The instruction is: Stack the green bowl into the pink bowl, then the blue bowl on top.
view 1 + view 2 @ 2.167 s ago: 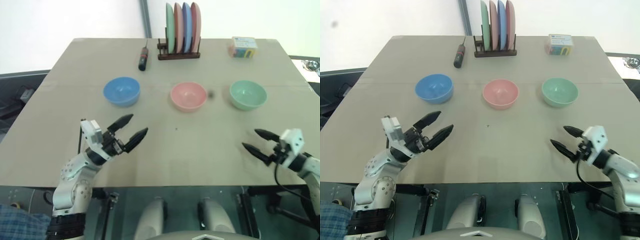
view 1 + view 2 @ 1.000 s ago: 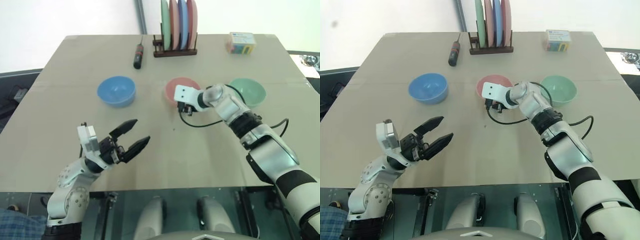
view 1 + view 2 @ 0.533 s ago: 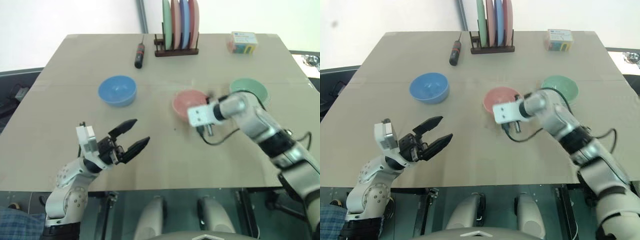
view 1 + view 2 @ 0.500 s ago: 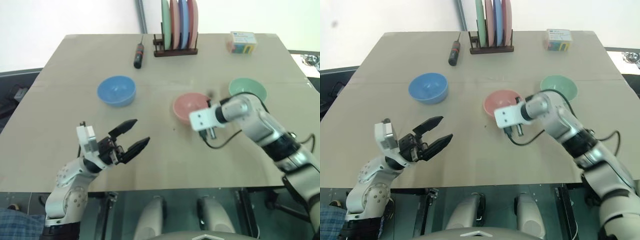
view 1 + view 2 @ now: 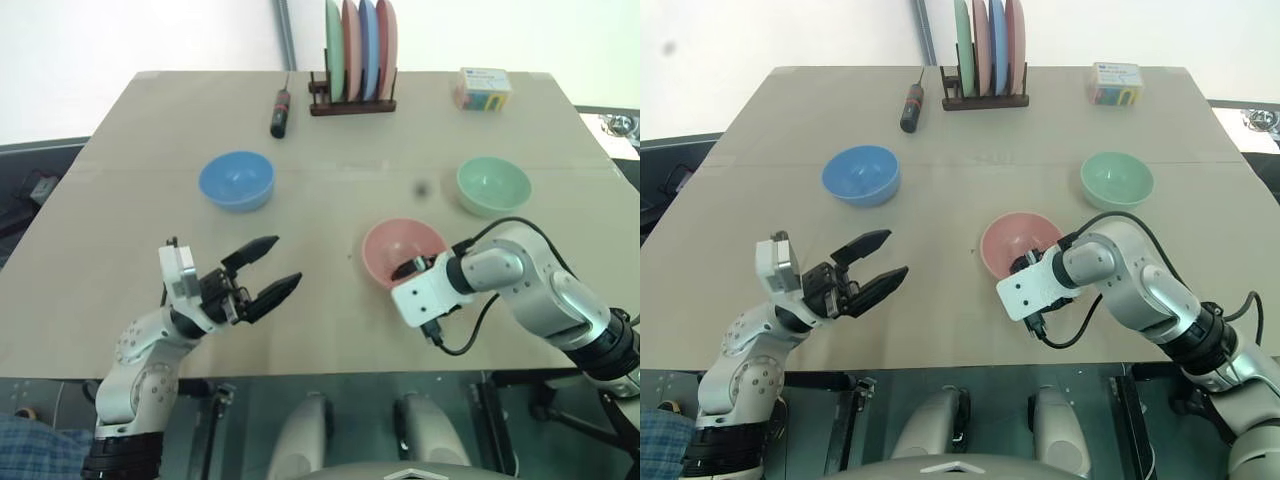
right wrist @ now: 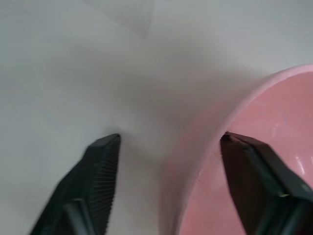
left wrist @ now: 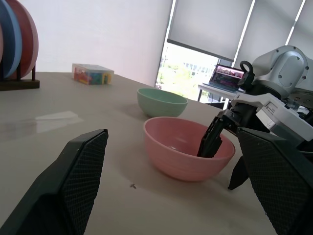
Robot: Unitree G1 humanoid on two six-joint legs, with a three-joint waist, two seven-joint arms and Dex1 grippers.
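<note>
Pink bowl (image 5: 403, 252): smooth pale plastic, round, sits near the table's (image 5: 120, 180) front edge, in front of the other two bowls.
Right hand (image 6: 166, 152): fingers spread, one inside the pink rim, one outside; released, not clamping it.
Left hand (image 5: 268, 272): spread wide, grasping nothing, hovering over the table's near left.
Blue bowl (image 5: 237, 180): same smooth round shape, mid-table left, well apart from the pink one.
Green bowl (image 5: 493, 186): mint plastic, mid-table right, standing alone.
Progress: nothing stacked yet; green into pink, then blue on top, both remain, as I judge.
Far edge: flat plates (image 5: 360, 52) upright in a rack, a screwdriver (image 5: 281, 111), a small box (image 5: 482, 88).
</note>
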